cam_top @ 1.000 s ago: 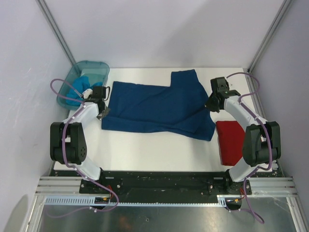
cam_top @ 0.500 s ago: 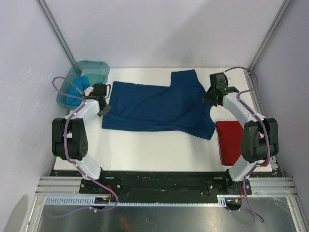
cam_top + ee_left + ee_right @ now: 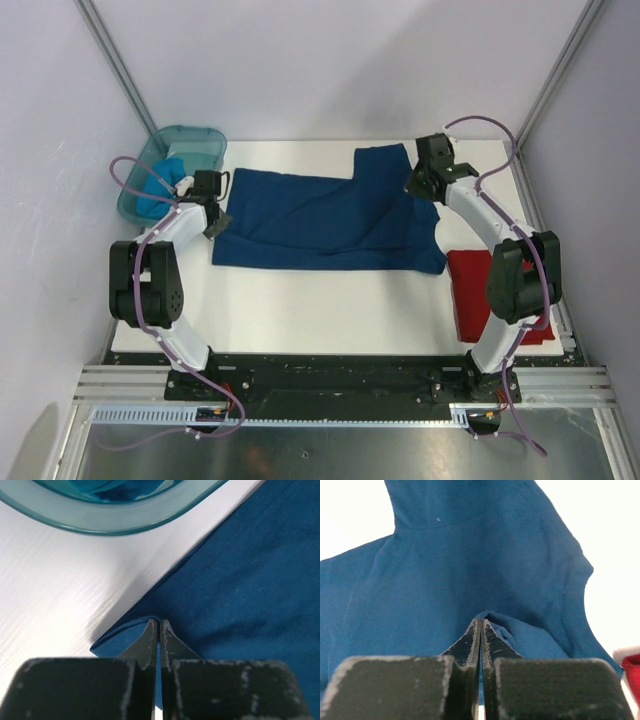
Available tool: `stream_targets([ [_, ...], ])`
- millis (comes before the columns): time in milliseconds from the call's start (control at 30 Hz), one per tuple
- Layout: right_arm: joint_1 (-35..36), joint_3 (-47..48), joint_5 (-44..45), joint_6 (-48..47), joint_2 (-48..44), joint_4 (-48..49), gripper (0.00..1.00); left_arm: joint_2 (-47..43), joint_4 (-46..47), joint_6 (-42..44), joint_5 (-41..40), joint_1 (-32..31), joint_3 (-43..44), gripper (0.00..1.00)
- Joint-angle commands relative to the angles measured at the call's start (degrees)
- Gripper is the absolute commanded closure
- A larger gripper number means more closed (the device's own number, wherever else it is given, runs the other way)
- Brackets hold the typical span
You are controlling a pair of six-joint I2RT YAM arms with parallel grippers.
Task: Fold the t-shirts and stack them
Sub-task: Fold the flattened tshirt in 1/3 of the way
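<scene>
three t-shirts: navy t-shirt point(image 3: 320, 220), red t-shirt point(image 3: 476, 288), turquoise t-shirt point(image 3: 162, 186); one teal tub point(image 3: 205, 140); one table point(image 3: 300, 300).

A deep blue t-shirt point(image 3: 330, 225) is seen in one plain colour across the middle of a white table point(image 3: 320, 300). At four o'clock, a red t-shirt point(image 3: 478, 290) is shown in solid colour. At ten o'clock, a turquoise t-shirt point(image 3: 162, 185) is seen inside a translucent teal tub point(image 3: 205, 140). The arms point(image 3: 480, 215) are finished in white and black, with purple cables point(image 3: 125, 180). The left gripper point(image 3: 159, 624) and right gripper point(image 3: 480, 622) are shown in black, flecked with pale scuffs.
</scene>
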Motion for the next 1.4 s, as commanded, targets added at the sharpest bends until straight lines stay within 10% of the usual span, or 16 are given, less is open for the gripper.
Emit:
stream_targets([
  [0, 3.3, 6.7, 3.7, -2.8, 3.2, -2.1, 1.00, -0.4, 1.4, 0.2, -0.4, 0.4, 1.6, 1.00],
  [1367, 0.8, -2.6, 10.2, -1.4, -4.8, -3.0, 1.00, -4.2, 2.0, -1.1, -2.1, 1.5, -0.9, 1.00],
])
